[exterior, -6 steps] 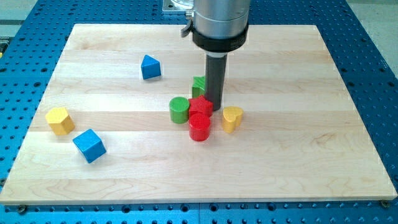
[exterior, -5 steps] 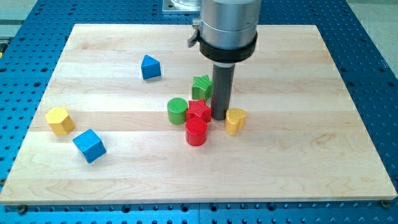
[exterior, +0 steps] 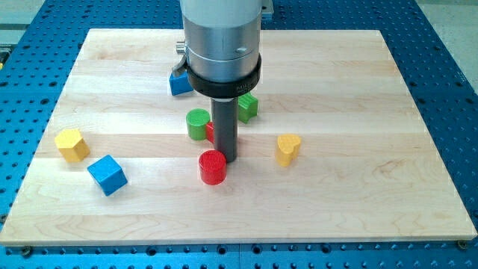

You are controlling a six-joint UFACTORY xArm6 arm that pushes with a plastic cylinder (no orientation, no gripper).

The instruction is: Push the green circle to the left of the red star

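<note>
Scanning left to right, placing blocks off my tip (exterior: pixel 226 159):

- Far left: yellow block (exterior: pixel 71 144), blue cube (exterior: pixel 107 174). Well apart, irrelevant.
- Up-left, partly behind the arm: blue block (exterior: pixel 179 82).
- Just left and above: green circle (exterior: pixel 198 124), sitting beside the red star (exterior: pixel 210 132), mostly hidden behind the rod.
- Touching or nearly touching, down-left: red cylinder (exterior: pixel 213 167).
- Up-right: green star (exterior: pixel 248 107).
- Right: yellow heart (exterior: pixel 287 149).

No jaws here; bare rod, holding nothing.

Judging green circle light, rigid, sliding easily; round side likely slipping off, so pushing through its centre.
</note>
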